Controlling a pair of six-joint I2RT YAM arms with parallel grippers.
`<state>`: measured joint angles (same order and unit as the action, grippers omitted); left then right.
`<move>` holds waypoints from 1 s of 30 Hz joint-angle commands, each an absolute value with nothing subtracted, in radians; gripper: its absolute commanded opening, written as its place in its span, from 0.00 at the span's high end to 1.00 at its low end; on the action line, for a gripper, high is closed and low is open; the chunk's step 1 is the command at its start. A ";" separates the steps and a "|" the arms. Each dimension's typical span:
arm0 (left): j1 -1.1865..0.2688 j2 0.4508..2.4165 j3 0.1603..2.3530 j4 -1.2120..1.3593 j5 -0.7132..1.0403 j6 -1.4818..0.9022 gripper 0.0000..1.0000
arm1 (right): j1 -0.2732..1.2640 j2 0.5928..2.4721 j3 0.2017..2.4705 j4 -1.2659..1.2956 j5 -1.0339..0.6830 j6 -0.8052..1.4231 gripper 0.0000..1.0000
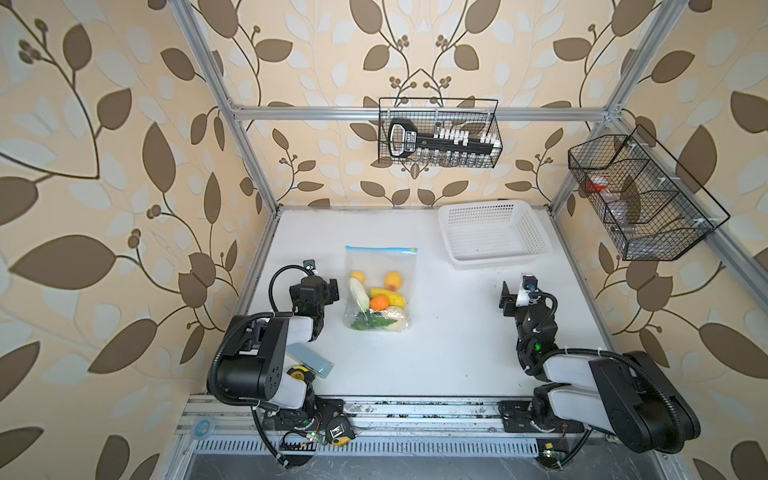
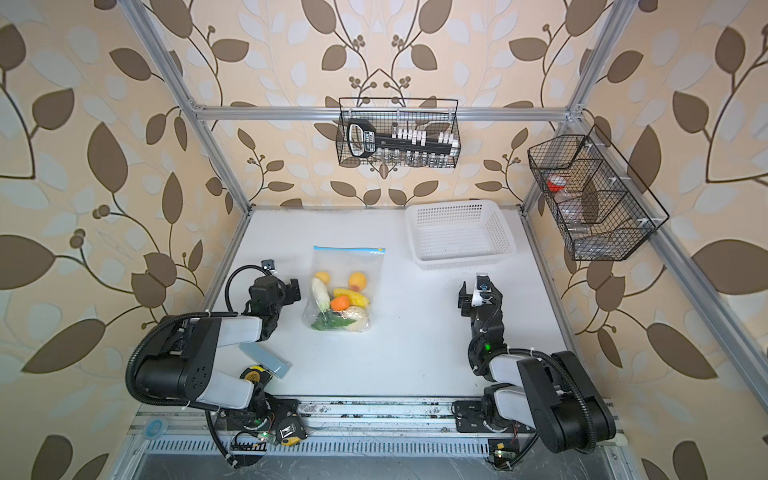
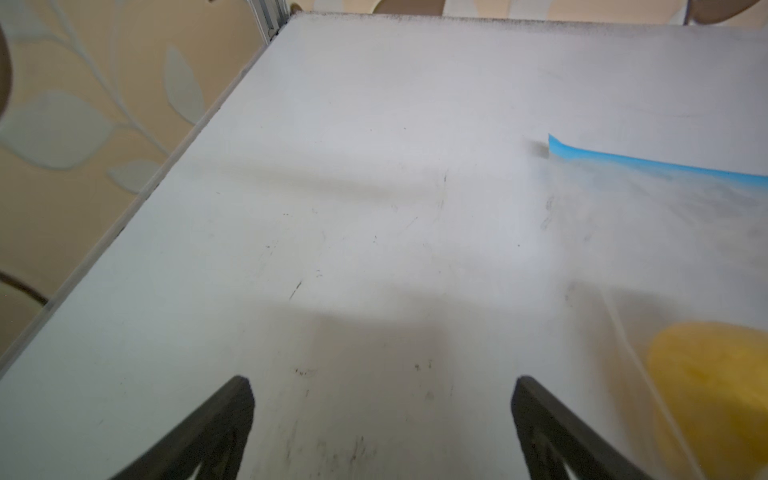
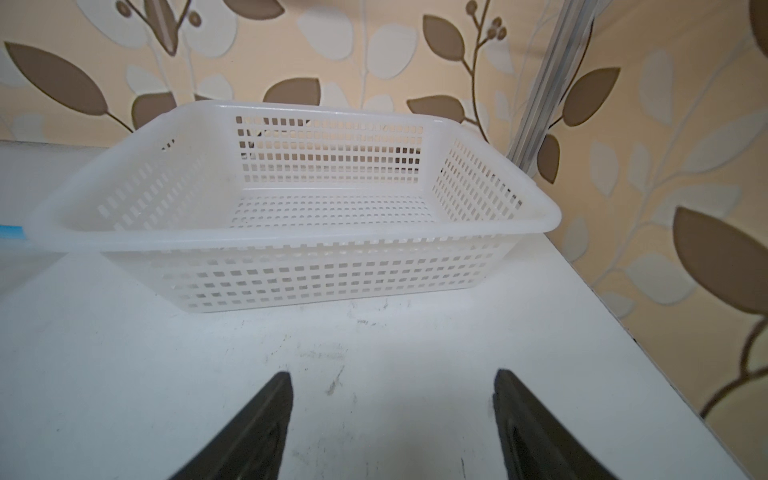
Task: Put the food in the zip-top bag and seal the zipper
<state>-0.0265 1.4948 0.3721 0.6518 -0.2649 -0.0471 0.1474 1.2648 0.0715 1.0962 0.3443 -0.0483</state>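
The zip-top bag (image 1: 380,266) (image 2: 347,266) lies flat on the white table (image 1: 449,340), left of the middle. Its food sits bunched toward the near end: an orange (image 1: 379,303), corn (image 1: 389,296), a peach (image 1: 393,281), a lemon (image 1: 358,276) (image 3: 715,386), a pale vegetable (image 1: 359,297), a beige lump (image 1: 397,318) and greens (image 1: 368,323). The zipper (image 1: 380,249) (image 2: 348,249) (image 3: 648,162) runs along the far edge, its yellow tab (image 1: 412,249) at the right end. My left gripper (image 1: 322,287) (image 2: 286,289) (image 3: 382,386) is open and empty just left of the bag. My right gripper (image 1: 505,299) (image 2: 463,298) (image 4: 392,376) is open and empty far to the right.
An empty white perforated basket (image 1: 494,253) (image 4: 291,241) stands at the back right, ahead of my right gripper. A grey-blue flat thing (image 1: 311,361) and a yellow-black round thing (image 1: 299,374) lie by the left arm's base. Two black wire baskets (image 1: 440,133) (image 1: 640,195) hang on the frame.
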 commanded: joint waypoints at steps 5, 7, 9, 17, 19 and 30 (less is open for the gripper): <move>0.011 1.502 0.397 0.726 -0.189 -0.049 0.01 | 0.108 1.297 0.089 1.156 0.272 -0.020 0.24; 0.016 1.505 0.398 0.723 -0.184 -0.051 0.01 | 0.123 1.366 0.082 1.248 0.279 -0.043 0.24; 0.017 1.505 0.400 0.721 -0.180 -0.051 0.01 | 0.116 1.339 0.097 1.178 0.276 -0.028 0.24; 0.023 1.513 0.410 0.707 -0.168 -0.053 0.01 | 0.011 1.357 0.184 1.023 0.108 0.023 0.17; 0.024 1.514 0.411 0.706 -0.167 -0.054 0.01 | 0.016 1.363 0.184 1.041 0.102 0.015 0.15; 0.034 1.532 0.434 0.681 -0.154 -0.058 0.01 | 0.035 1.354 0.170 1.055 0.131 0.009 0.00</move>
<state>0.0196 1.5284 0.4004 0.6708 -0.1707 -0.0528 0.0319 1.3571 0.1715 1.0355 0.1375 0.0181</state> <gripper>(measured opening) 0.989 0.998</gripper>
